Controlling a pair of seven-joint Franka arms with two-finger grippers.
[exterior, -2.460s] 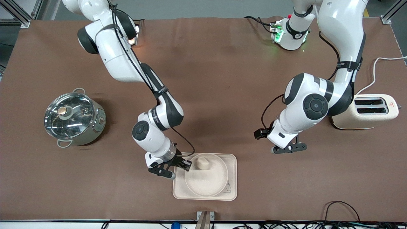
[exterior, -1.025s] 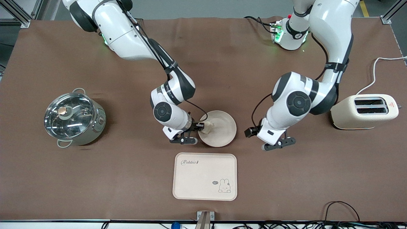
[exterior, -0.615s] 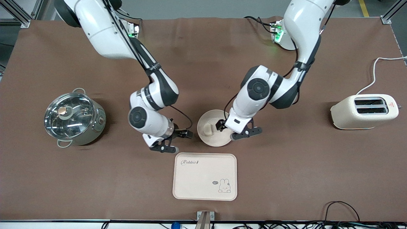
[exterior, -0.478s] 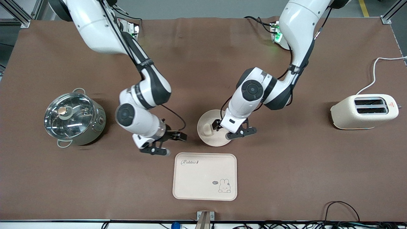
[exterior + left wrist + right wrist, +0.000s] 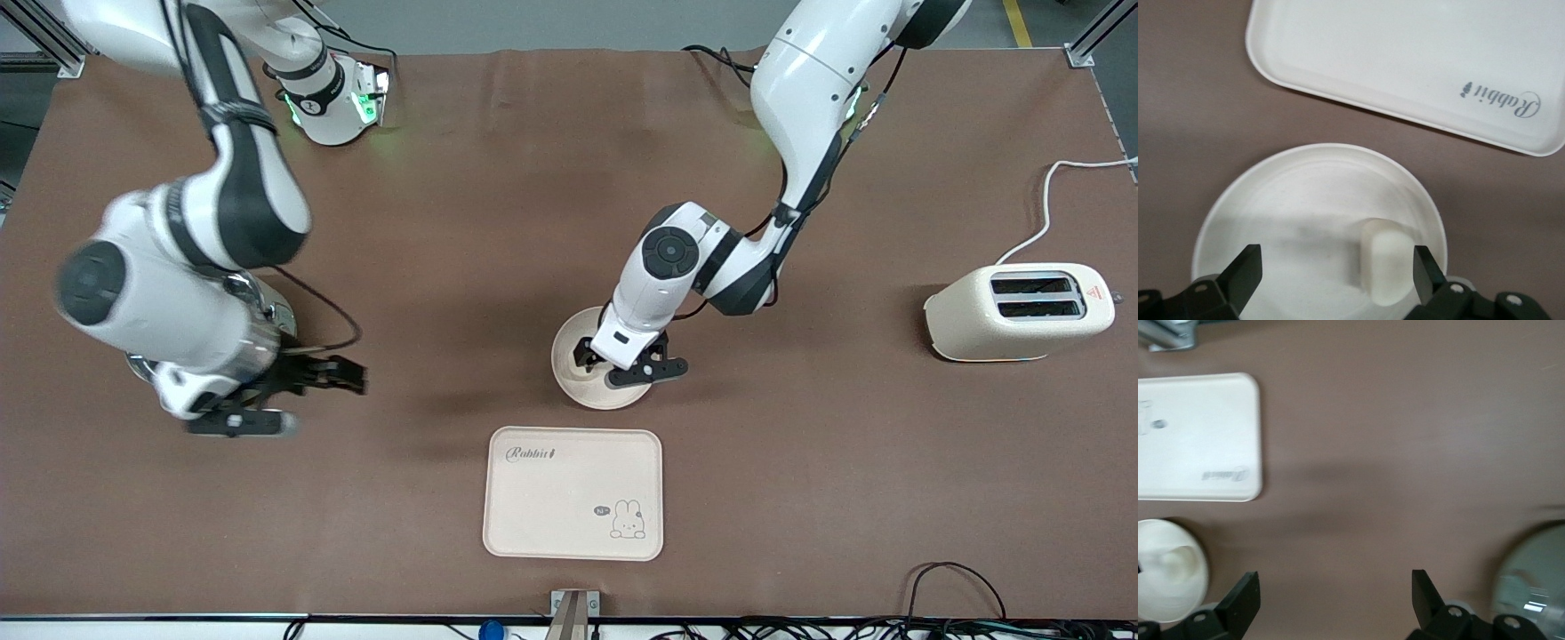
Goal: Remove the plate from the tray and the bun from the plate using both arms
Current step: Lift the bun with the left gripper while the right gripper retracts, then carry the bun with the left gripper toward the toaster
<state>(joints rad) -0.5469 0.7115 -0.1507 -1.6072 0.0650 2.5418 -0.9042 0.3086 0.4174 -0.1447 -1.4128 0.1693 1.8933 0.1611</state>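
Centering over the bun (image 5: 1386, 261) on the plate (image 5: 578, 391) at frame middle, the spread left gripper (image 5: 627, 364) should descend squarely; the right gripper (image 5: 267, 400) swings away, spread, high by the pot (image 5: 1531, 583).

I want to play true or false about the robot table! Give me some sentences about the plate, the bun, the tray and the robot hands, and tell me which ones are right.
1. The plate sits on the tray. False: it lies on the table, farther from the front camera than the tray.
2. The bun lies on the plate. True.
3. The left gripper hangs open over the plate, one finger on each side of the bun. True.
4. The right gripper is holding the bun. False: it is open and holds nothing, up near the pot.
5. The tray has nothing on it. True.
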